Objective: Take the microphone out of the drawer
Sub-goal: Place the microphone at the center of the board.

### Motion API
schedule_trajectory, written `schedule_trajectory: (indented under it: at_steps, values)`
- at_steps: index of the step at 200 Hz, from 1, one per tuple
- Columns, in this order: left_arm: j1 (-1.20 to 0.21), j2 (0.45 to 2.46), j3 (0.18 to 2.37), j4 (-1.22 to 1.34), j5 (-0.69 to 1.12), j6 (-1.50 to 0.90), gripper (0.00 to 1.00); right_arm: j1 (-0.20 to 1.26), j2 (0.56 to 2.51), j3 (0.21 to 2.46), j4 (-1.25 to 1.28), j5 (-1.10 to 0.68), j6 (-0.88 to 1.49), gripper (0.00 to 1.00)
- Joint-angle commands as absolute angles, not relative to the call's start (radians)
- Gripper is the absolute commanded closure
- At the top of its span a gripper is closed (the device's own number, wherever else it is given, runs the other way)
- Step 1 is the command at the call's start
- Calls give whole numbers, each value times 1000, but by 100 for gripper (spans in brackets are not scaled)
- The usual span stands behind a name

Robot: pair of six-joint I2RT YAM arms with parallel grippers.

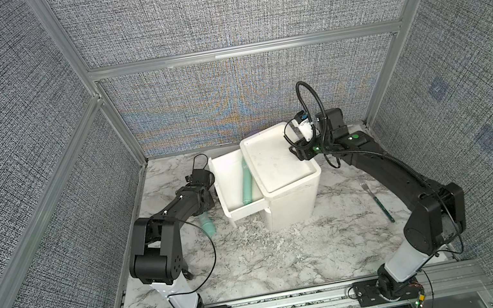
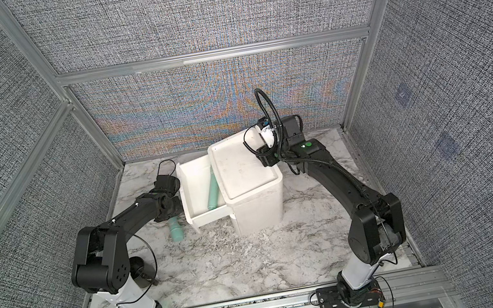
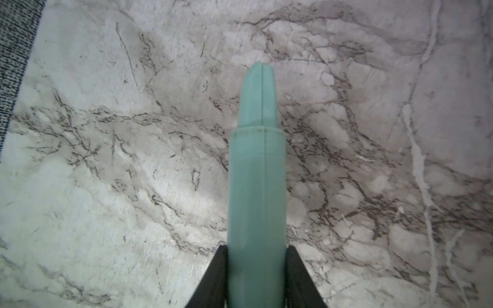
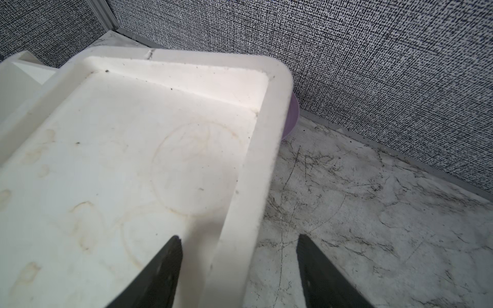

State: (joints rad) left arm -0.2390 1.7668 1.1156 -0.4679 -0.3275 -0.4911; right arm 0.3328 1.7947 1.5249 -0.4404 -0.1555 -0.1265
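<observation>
1. The left gripper (image 3: 256, 248) grasps a teal plastic cylinder with narrower tip (image 3: 257, 173), probably the microphone, outside the open white drawer (image 1: 244, 211) and close over the marble table (image 3: 106, 186).
2. The right gripper (image 4: 237, 240) is open around the rim of the white plastic cabinet (image 4: 277, 88).
3. This looks like the placing step; next, I judge: lower it and release gently.

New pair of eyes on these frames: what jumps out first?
The white cabinet stands mid-table, its drawer pulled open with a teal cylinder lying inside. Beside the drawer, the left tool grips a second teal piece over the marble table. The right tool is open around the cabinet's top rim.
</observation>
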Motion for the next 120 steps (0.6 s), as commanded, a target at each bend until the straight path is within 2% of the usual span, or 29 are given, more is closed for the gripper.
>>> schedule_trajectory:
  at_steps: [1, 91, 120]
  values:
    - [-221, 1781, 1130, -480, -311, -527, 100, 334, 1801, 1517, -518, -152, -157, 30]
    - [-183, 1871, 1216, -581, -269, -506, 100, 334, 1799, 1517, -520, -153, -162, 30]
    - [-177, 1884, 1227, -591, -244, -503, 88, 333, 1793, 1517, -521, -152, -163, 30]
